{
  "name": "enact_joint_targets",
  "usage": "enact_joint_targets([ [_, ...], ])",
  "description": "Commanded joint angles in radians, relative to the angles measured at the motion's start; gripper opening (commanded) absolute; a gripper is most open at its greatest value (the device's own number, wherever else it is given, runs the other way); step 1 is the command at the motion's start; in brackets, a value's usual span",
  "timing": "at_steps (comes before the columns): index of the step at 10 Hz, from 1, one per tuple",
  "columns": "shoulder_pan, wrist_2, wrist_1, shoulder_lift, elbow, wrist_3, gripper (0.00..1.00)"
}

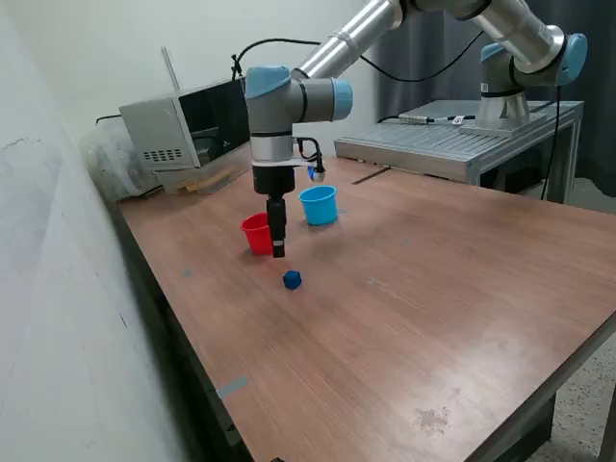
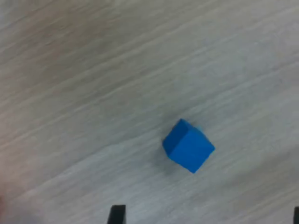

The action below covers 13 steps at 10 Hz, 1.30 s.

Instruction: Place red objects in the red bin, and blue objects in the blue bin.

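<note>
One small dark blue cube (image 1: 293, 279) (image 2: 188, 145), a blue object, lies on the wooden table (image 1: 404, 308). My gripper (image 1: 278, 248) (image 2: 206, 217) hangs well above the table beside the red bin (image 1: 256, 233), a little short of the cube. In the wrist view its two black fingertips (image 2: 117, 213) stand wide apart with only bare table between them, so it is open and empty. The blue bin (image 1: 319, 205) stands upright behind the arm, next to the red bin. No red objects are in view.
A grey box-shaped appliance (image 1: 183, 130) sits at the table's back corner by the wall. A raised metal platform (image 1: 452, 140) carries the arm's base at the exterior view's right. A white wall (image 1: 58, 289) runs along the exterior view's left.
</note>
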Motion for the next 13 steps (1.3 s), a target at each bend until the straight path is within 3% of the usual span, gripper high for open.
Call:
enact_joint_targets([
  [1, 0.002, 0.002, 0.0, 0.018, -0.01, -0.068, 1.0],
  [2, 0.002, 0.002, 0.0, 0.027, -0.001, -0.169, 1.0],
  [3, 0.002, 0.0, 0.0, 0.032, 0.025, -0.36, 1.0],
  [5, 0.002, -0.013, 0.004, 0.032, 0.042, -0.626, 1.0],
  [6, 0.002, -0.056, 0.007, 0.033, 0.036, -0.709, 1.0],
  [7, 0.002, -0.081, 0.009, 0.033, 0.019, -0.756, 1.0],
  [8, 0.002, -0.082, 0.009, 0.033, 0.002, -0.802, 1.0],
  [11, 0.03, -0.073, 0.041, 0.03, 0.002, -0.908, 1.0],
  [13, 0.039, -0.06, 0.044, 0.029, 0.008, -0.917, 1.0],
])
